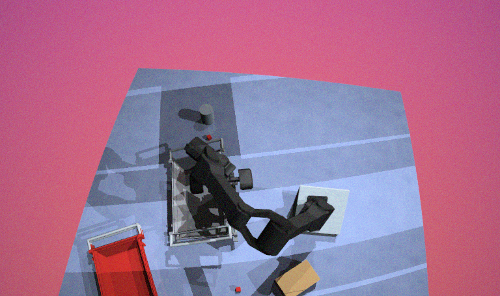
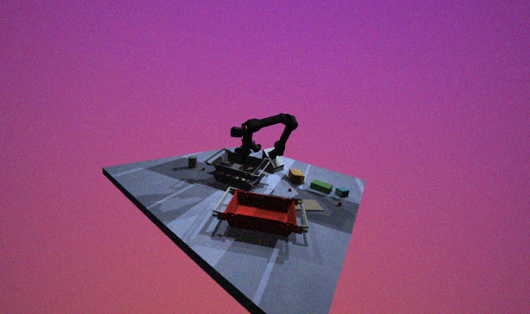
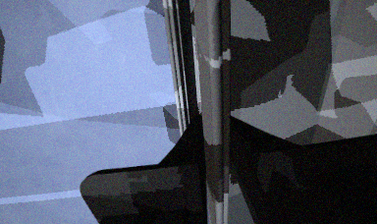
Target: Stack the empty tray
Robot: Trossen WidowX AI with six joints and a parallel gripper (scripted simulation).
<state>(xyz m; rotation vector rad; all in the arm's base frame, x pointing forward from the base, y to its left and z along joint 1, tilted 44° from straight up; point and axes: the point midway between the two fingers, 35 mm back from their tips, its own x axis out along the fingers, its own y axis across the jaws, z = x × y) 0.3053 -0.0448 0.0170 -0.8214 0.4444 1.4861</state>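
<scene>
My gripper is shut on a long side wall of the grey patterned tray, near the wall's middle. In the top view the arm hides the fingers. A wire bar lies out over the tray's far end and another wire bar over its near end. The red tray stands on the table to one side, its bars out over its ends. I cannot make out blocks in either tray. I cannot tell whether the grey tray is off the table.
A grey cylinder stands beyond the grey tray. A tan box, a green box, a teal box and a flat tan sheet lie near the arm's white base plate. Small red cubes lie loose.
</scene>
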